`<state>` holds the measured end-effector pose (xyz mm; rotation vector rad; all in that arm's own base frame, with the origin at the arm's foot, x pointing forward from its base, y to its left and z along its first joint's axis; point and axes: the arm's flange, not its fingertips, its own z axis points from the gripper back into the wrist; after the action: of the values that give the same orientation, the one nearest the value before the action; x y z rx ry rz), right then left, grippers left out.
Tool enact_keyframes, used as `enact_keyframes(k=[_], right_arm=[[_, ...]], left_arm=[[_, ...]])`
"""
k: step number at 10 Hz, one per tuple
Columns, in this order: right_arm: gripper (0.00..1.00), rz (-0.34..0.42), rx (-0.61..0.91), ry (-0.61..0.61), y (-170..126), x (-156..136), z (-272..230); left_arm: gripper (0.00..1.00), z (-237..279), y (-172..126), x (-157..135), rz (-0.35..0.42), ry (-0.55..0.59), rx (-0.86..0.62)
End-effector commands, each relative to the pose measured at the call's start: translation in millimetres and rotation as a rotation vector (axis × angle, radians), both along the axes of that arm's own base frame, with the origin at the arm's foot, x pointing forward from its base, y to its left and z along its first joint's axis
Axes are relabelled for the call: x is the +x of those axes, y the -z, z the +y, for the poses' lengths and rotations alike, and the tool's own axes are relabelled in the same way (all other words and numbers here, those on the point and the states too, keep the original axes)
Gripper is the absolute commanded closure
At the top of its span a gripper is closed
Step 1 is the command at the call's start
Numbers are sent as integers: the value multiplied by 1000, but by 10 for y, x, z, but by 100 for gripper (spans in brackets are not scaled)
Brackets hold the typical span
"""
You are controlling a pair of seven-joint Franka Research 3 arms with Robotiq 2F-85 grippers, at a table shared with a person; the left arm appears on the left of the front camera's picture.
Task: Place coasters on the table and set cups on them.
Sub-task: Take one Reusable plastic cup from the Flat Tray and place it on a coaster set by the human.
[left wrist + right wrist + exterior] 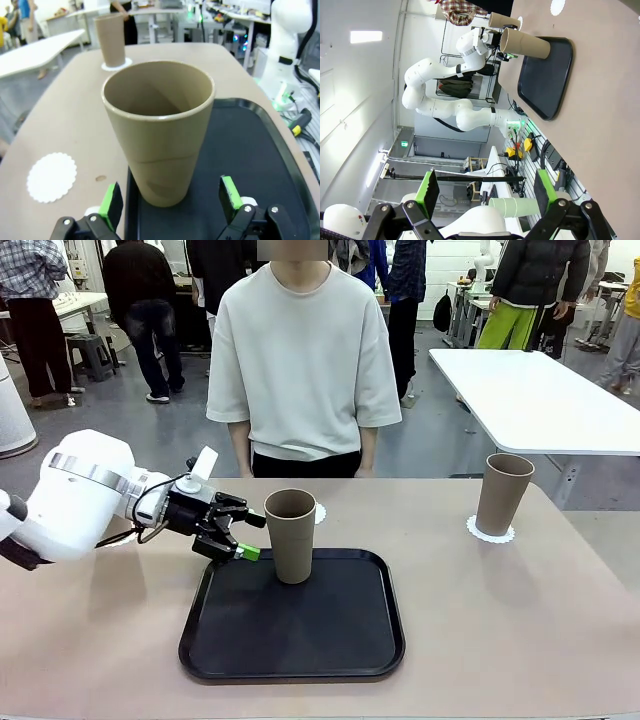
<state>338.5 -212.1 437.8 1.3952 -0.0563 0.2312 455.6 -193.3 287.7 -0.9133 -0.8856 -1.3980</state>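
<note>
One tan cup (290, 536) stands upright on the black tray (300, 640). My left gripper (248, 537) is open at its left side, low down. In the left wrist view the green pads (111, 205) flank the base of this cup (157, 135) with gaps on both sides. A bare coaster (318, 512) lies on the table (500, 620) just behind the tray; it is also in the left wrist view, coaster (51, 177). A second cup (503, 493) stands on a coaster (490, 532) at the right. My right gripper (485, 192) is open and holds nothing.
A person (300, 360) stands at the table's far edge, hands down. A white table (530, 390) is behind on the right. In the right wrist view a third cup (502, 21) stands beyond the left arm, on a white coaster (519, 20).
</note>
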Motion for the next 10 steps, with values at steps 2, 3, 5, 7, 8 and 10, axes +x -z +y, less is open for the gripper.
enact_keyframes(k=[2,3,5,7,8,10], right_arm=[[0,1,5,-2,-17,-14,-2],[0,1,5,-2,-17,-14,-2],[0,1,5,-2,-17,-14,-2],[0,1,5,-2,-17,-14,-2],[0,1,5,-2,-17,-14,-2],[0,1,5,-2,-17,-14,-2]], left_arm=[[0,-56,174,96,-37,-12,-73],[0,-25,193,133,-33,-8,-109],[0,66,247,93,-22,-18,-169],[0,77,293,79,-10,-2,-179],[0,61,320,76,-5,4,-193],[0,17,360,105,26,11,-225]])
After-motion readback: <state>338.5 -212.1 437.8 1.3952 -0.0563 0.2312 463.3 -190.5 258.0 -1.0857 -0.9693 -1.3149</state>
